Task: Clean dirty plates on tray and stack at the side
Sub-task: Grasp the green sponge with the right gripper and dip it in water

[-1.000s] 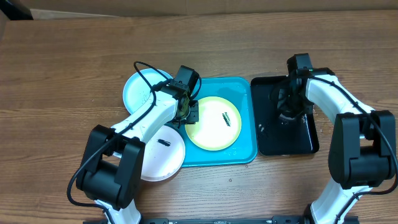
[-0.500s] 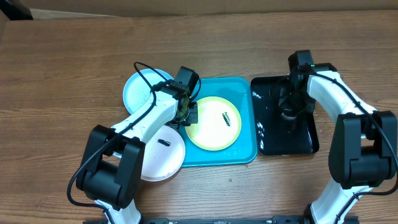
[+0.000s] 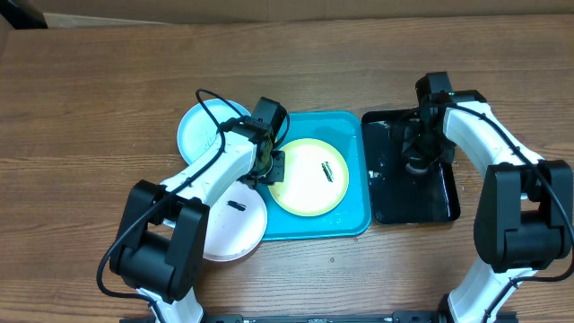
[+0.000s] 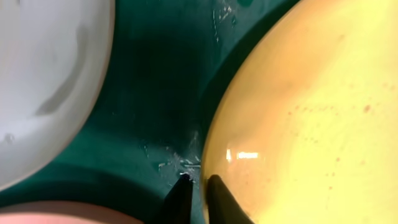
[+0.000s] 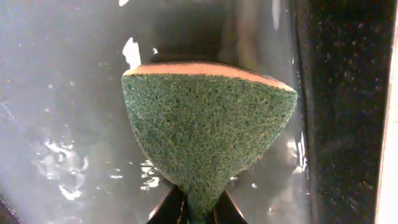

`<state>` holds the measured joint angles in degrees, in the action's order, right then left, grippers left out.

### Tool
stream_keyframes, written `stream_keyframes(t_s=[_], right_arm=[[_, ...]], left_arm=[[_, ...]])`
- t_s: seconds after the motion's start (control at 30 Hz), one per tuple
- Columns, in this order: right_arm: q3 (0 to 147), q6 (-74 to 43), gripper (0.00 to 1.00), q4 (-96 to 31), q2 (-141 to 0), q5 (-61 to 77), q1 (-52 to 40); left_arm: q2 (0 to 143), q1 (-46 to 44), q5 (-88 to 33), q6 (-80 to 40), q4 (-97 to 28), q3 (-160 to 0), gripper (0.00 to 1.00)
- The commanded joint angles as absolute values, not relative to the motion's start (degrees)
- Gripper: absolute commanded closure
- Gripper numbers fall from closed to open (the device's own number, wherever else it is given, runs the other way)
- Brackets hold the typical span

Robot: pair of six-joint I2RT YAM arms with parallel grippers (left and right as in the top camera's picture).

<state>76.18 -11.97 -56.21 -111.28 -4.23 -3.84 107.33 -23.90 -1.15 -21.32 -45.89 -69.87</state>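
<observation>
The yellow-green plate (image 3: 309,184) lies in the turquoise tray (image 3: 354,135) and has a dark smear. My left gripper (image 3: 273,167) is at its left rim. In the left wrist view its fingers (image 4: 196,193) are closing on the rim of that plate (image 4: 311,112), one on each side. The light blue plate (image 3: 204,133) sits on the table left of the tray. The white plate (image 3: 231,224), with a dark smear, overlaps the tray's lower left edge. My right gripper (image 3: 417,154) is shut (image 5: 196,208) on a green sponge (image 5: 205,124).
A glossy black tray (image 3: 430,202) with water in it stands right of the turquoise tray, and the sponge is held over it (image 5: 62,93). A pale plate's edge (image 4: 43,74) shows at the upper left of the left wrist view. Bare wooden table (image 3: 90,90) surrounds everything.
My right gripper has shifted slightly with the sponge in the black tray. My left gripper has stayed at the yellow-green plate's rim.
</observation>
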Motion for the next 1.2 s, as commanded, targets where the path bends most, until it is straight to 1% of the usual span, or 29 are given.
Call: stream_keyframes(t_s=[0.0,0.07,0.2,0.23,0.27,0.3,0.37,0.5,0.6,0.73,0.77,0.87,0.93,0.97,1.17], right_arm=[[77.7,-12.0,0.96,-56.0,-111.1,-3.8,-3.6],[77.7,-12.0,0.96,-56.0,-111.1,-3.8,-3.6],[77.7,-12.0,0.96,-55.9,-111.1,-3.8,-3.6],[77.7,-12.0,0.96,-56.0,-111.1,-3.7,-3.6],[77.7,-12.0,0.96,-56.1,-111.1,-3.8,-3.6],[77.7,-11.9,0.96,-56.2,-111.1,-3.7,-3.6],[77.7,-11.8,0.96,-56.3,-111.1,-3.8,-3.6],[77.7,-11.7,0.96,-56.2,-111.1,-3.8,-3.6],[78.2,-10.0,0.96,-56.3,-111.1,-3.8,-3.6],[81.4,-10.0,0.96,-59.1,-111.1,-3.8,-3.6],[82.3,-10.0,0.96,-59.9,-111.1,-3.8,-3.6],[83.9,-10.0,0.96,-61.8,-111.1,-3.8,-3.6],[83.9,-10.0,0.96,-62.6,-111.1,-3.8,-3.6],[83.8,-10.0,0.96,-63.1,-111.1,-3.8,-3.6],[80.5,-10.1,0.96,-62.8,-111.2,-2.7,-3.8]], left_arm=[[108.3,-24.3,-2.2,-21.8,-46.5,-69.5,0.92],[108.3,-24.4,0.2,-21.4,-45.8,-69.5,0.96],[108.3,-24.3,2.8,-18.5,-41.8,-69.5,0.95],[108.3,-24.3,2.8,-18.1,-41.0,-69.5,0.9],[108.3,-24.3,2.8,-18.0,-40.5,-69.5,0.76],[108.3,-24.3,2.5,-18.1,-40.4,-69.5,0.71],[108.3,-24.3,0.9,-18.3,-40.6,-69.5,0.69],[108.3,-24.4,-3.0,-20.4,-42.8,-69.5,0.77],[108.3,-24.4,-3.0,-21.5,-44.0,-69.5,0.8],[108.3,-24.4,-1.9,-21.7,-43.7,-69.5,0.95],[108.3,-24.4,-1.6,-22.1,-43.5,-69.5,0.96],[108.3,-24.4,-0.9,-23.4,-42.7,-69.5,0.95],[108.3,-24.4,-0.9,-23.4,-41.9,-69.5,0.88],[108.3,-24.4,-0.9,-23.4,-41.6,-69.5,0.87],[108.3,-24.4,-0.9,-23.4,-41.1,-69.5,0.87]])
